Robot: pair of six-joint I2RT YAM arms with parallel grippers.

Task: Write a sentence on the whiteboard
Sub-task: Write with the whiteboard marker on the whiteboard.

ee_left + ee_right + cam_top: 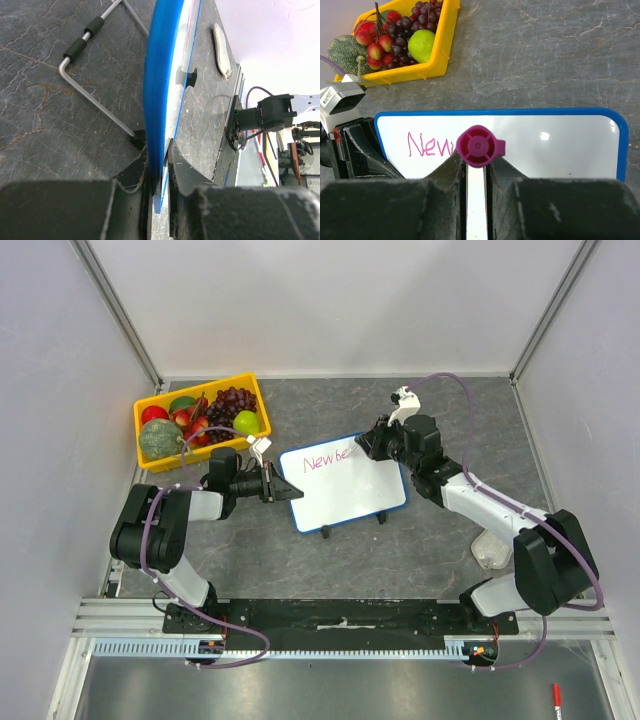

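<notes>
One red pen point(555, 700) lies on the near ledge, off the table. Two grippers. The left gripper point(285, 490) pinches the left edge of the one blue-framed white rectangular whiteboard point(350, 495), mid-table on two black feet. The right gripper point(362, 448) clamps one pink-capped marker point(477, 146) and holds it at the end of the pink handwritten "New be". Far left: one yellow plastic tray point(196, 388) of fruit.

One whiteboard point(350, 495), one yellow tray point(444, 50), one pink-capped marker point(476, 146) — two arms point(150, 530).
</notes>
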